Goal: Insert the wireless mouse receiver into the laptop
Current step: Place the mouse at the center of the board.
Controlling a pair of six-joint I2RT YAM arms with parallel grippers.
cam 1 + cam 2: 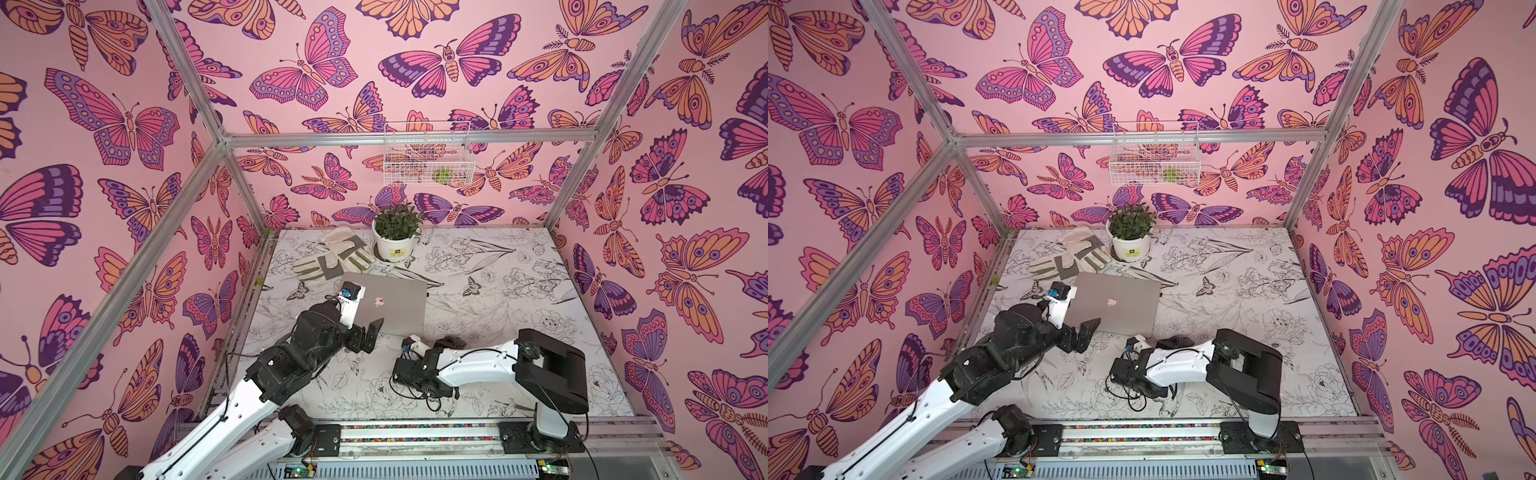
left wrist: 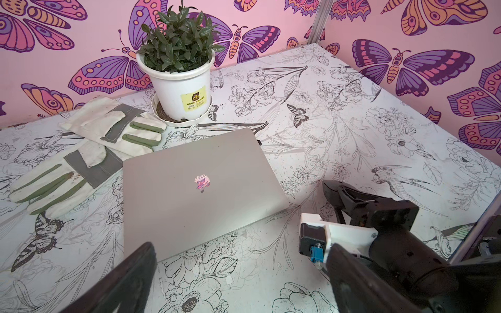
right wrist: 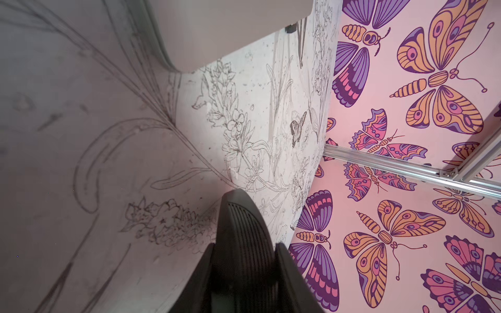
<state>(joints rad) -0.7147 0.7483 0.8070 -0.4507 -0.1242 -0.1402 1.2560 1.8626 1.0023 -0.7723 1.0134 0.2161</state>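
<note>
The closed silver laptop (image 1: 390,305) (image 2: 195,189) lies flat on the table, left of centre. The wireless mouse receiver (image 2: 259,141) (image 1: 427,294) (image 3: 291,28) is a tiny black stub against the laptop's right side edge, near its far corner. My left gripper (image 1: 370,336) (image 2: 241,276) hangs open over the laptop's near left corner, with nothing between its fingers. My right gripper (image 1: 440,343) (image 3: 245,245) lies low, just in front of the laptop's near right corner. It is shut on a black ribbed mouse (image 3: 241,216) (image 1: 452,341).
A white potted plant (image 1: 395,239) stands at the back of the table. Two work gloves (image 1: 328,259) lie left of it, touching the laptop's far left corner. A wire basket (image 1: 428,156) hangs on the back wall. Metal frame posts mark the corners.
</note>
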